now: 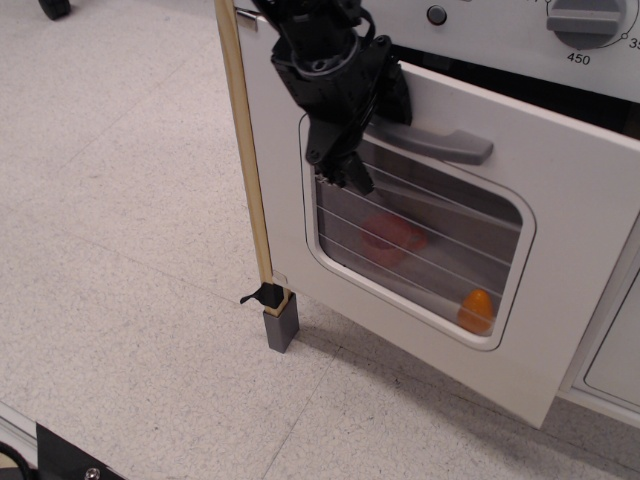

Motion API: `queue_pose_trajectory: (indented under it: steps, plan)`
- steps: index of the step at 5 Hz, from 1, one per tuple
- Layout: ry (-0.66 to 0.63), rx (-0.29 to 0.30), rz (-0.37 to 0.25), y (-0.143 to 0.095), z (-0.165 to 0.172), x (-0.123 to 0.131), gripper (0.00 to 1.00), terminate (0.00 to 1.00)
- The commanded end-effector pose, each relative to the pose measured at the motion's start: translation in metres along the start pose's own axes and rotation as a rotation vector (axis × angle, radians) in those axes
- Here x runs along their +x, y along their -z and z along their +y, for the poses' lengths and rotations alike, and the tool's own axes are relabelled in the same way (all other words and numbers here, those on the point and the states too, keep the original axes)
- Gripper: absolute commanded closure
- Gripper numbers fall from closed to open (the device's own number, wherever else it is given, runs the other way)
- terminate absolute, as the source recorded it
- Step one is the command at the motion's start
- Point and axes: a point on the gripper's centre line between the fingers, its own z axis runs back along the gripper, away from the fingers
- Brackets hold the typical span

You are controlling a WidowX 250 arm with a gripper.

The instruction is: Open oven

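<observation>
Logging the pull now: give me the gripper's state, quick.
Gripper: at the left end of the oven door's handle, door partly tipped open; it is open, not clamped on the handle.
</observation>
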Motion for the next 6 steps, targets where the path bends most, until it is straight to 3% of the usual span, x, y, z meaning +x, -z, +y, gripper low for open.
queue_pose_trajectory:
  steps: [1, 2, 5, 6]
  plan:
    - [0.082, 0.035, -0.01, -0.02, 0.028, 0.029, 0.0, 0.0]
    - [0.121, 0.05, -0.003, -0.028, 0.033, 0.032, 0.0, 0.0]
    - [0.602, 0.185, 0.022, -0.071, -0.007, -0.003, 0.0, 0.0]
    - [0.606, 0.094, 0.079, -0.093, -0.019, -0.017, 0.0, 0.0]
